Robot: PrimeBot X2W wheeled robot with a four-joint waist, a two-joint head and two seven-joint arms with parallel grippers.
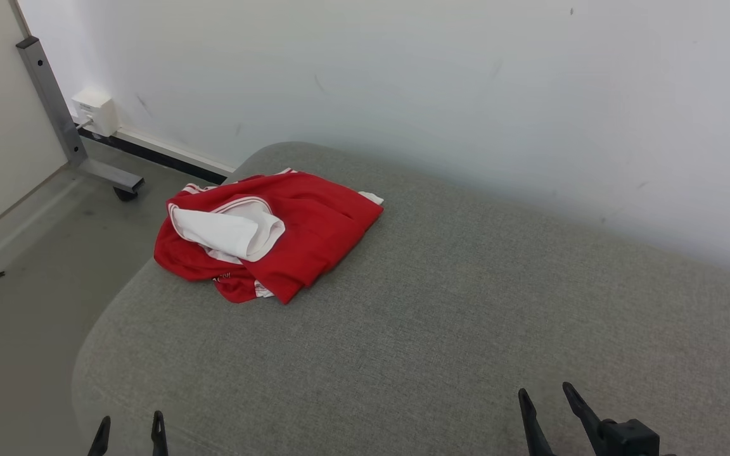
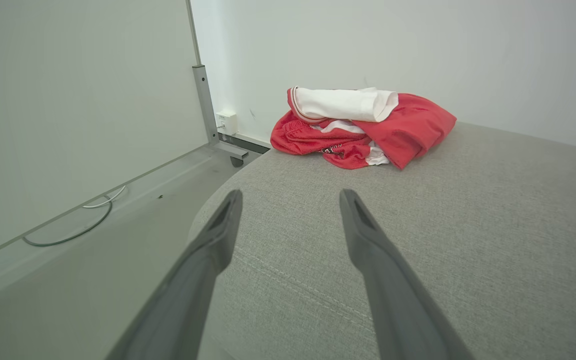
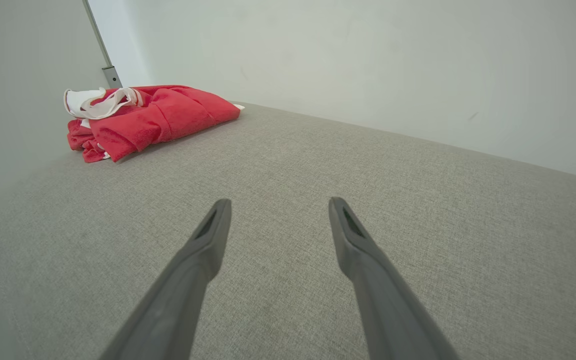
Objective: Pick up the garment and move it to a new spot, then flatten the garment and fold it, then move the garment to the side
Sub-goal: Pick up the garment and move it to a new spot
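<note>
A red garment (image 1: 301,234) with white trim lies crumpled in a heap at the far left of the grey upholstered surface (image 1: 441,316), a white part turned up on top. Both wrist views show the garment (image 2: 408,127) (image 3: 163,117) lying well ahead of the fingers. My left gripper (image 1: 130,424) stands open at the lower left near the cushion's front-left edge, nothing between its fingers. My right gripper (image 1: 545,396) is open at the lower right, also empty. From each wrist, the left gripper (image 2: 290,197) and right gripper (image 3: 278,205) hover over bare fabric.
A white wall (image 1: 466,82) runs close behind the cushion. To the left the floor (image 1: 29,266) drops away, with a metal stand leg (image 1: 61,120) on a caster, a wall socket box (image 1: 96,111) and a loose cable (image 2: 73,225).
</note>
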